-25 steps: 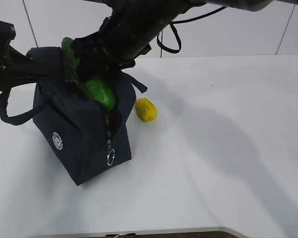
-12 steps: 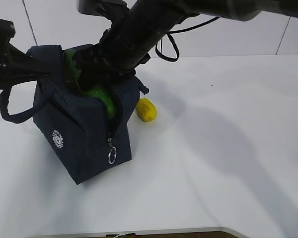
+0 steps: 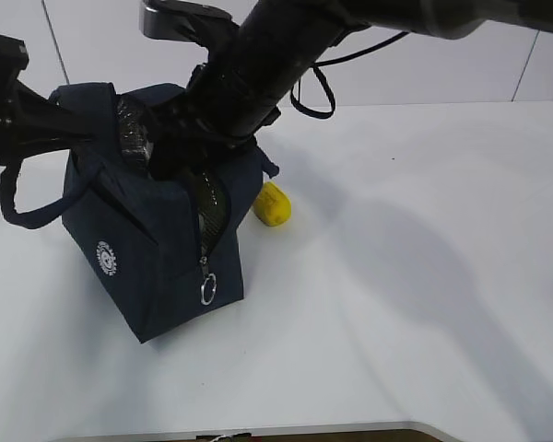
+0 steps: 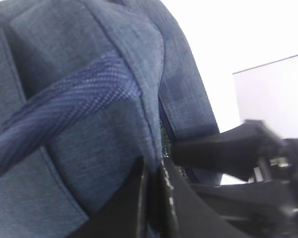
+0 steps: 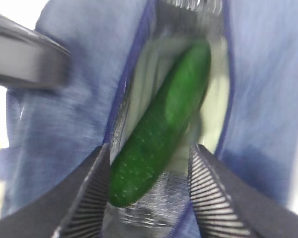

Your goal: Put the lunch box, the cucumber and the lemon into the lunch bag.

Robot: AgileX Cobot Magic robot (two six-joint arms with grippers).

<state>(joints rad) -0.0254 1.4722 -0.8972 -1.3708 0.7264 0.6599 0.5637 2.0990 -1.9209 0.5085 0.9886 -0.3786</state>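
White table (image 3: 424,276); pale panelled wall (image 3: 442,64) behind, seemingly seamed.

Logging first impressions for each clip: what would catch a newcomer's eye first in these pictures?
Most striking is the bulky black right arm plunged into the open top of the navy lunch bag at the table's left. In the right wrist view, the glossy cucumber lies slanted inside the silver lining, between the spread fingers of the right end effector. The lemon sits on the white table beside the bag.

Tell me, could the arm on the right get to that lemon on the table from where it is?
Probably yes. The lemon lies in the open on the table beside the lunch bag, with nothing over it. The right gripper is at the bag's mouth, jaws apart either side of the cucumber, so it must lift out first.
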